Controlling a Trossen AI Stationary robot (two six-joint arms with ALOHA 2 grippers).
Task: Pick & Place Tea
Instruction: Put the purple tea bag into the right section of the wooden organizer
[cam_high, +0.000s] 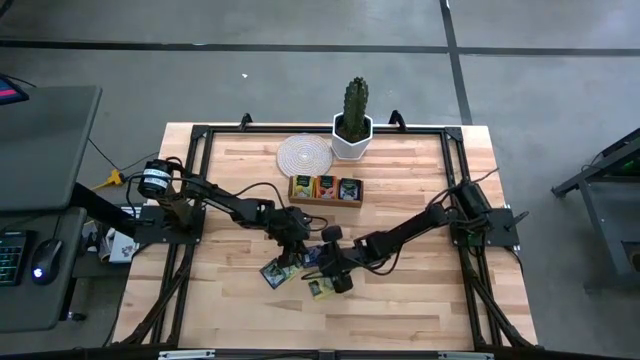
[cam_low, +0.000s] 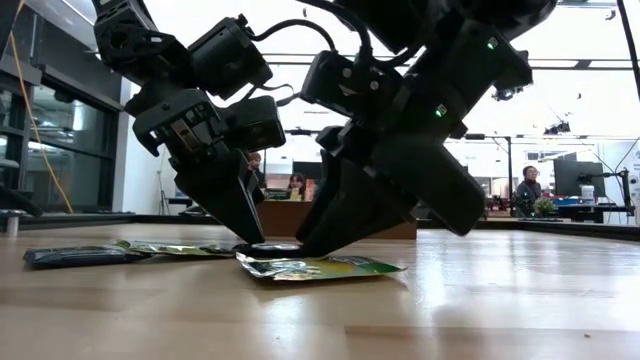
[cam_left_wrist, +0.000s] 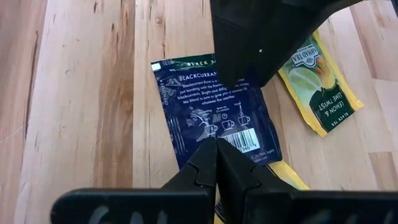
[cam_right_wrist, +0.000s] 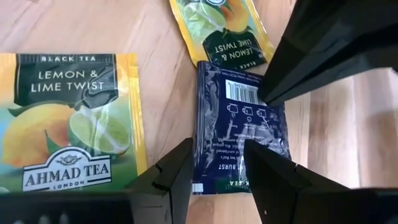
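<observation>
Pale butcher-block table in a big concrete-floored lab, bright windows and people at desks far behind in the low view. Toward the back of the table sat a potted cactus, a round woven coaster and the wooden tray with packets already standing in it. Both arms met over the front-middle cluster of loose tea. Dark blue blackcurrant packet lay flat on the wood, lemon-lime packets just beside it: one alongside, another past its far end. Left gripper was fully closed, tips pressed together and down on the barcode end of the blue packet, seemingly pinning it, not holding it. Right gripper stood parted, fingers straddling the opposite short end, low to the table. Packet's long axis ran roughly from one gripper to the other, so the right one faced it end-on and looked the better placed to take it, in my judgement. Nothing lifted yet; packet flat, hard to get under.
</observation>
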